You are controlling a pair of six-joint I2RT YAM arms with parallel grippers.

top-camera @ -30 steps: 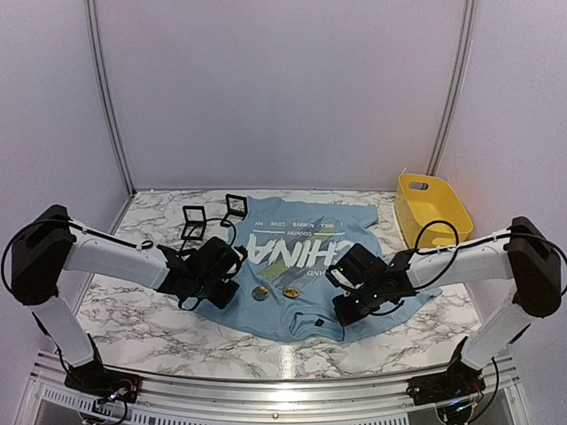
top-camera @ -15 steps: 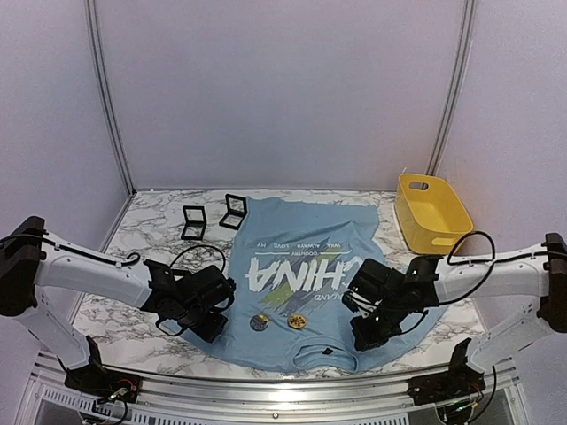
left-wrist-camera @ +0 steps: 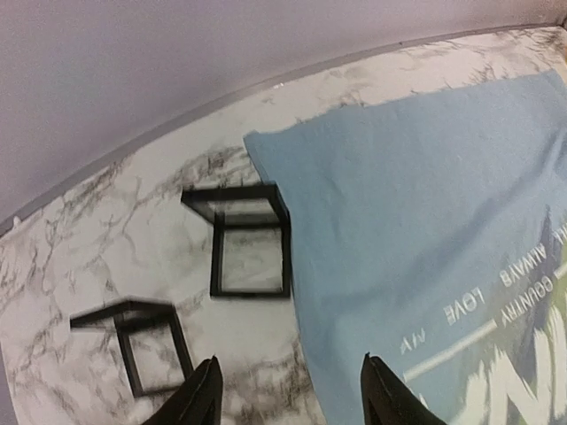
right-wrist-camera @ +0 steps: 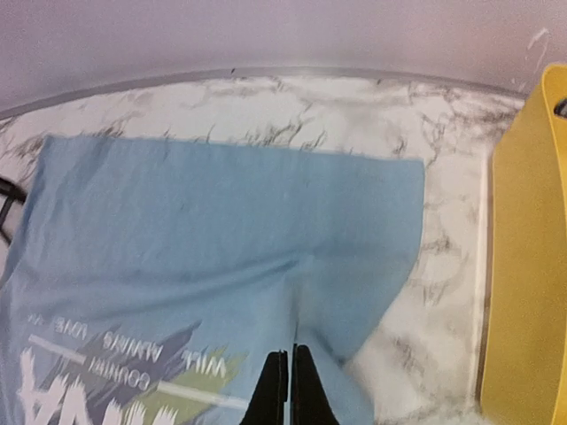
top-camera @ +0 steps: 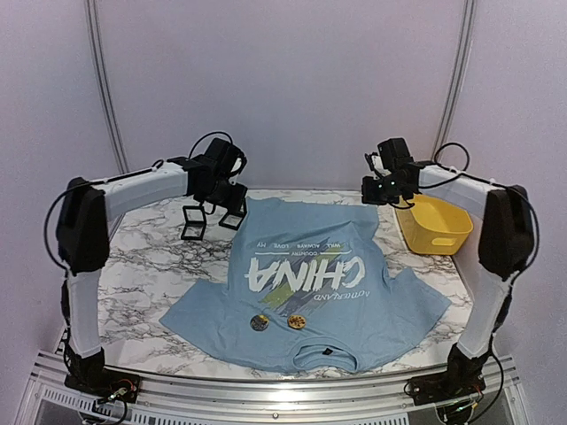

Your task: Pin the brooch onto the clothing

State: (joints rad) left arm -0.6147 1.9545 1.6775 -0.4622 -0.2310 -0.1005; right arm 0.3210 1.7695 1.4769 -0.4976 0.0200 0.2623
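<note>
Above the table's (top-camera: 142, 266) far side, the left gripper (left-wrist-camera: 288, 390) is hovering agape, the right gripper (right-wrist-camera: 285, 372) pinched shut and empty, while two brooches (top-camera: 259, 322) (top-camera: 295, 320) are resting on the T-shirt (top-camera: 337, 292), fastening unconfirmed.

The left arm (top-camera: 142, 183) and right arm (top-camera: 461, 181) have white links, black joints, looping black cables.
</note>
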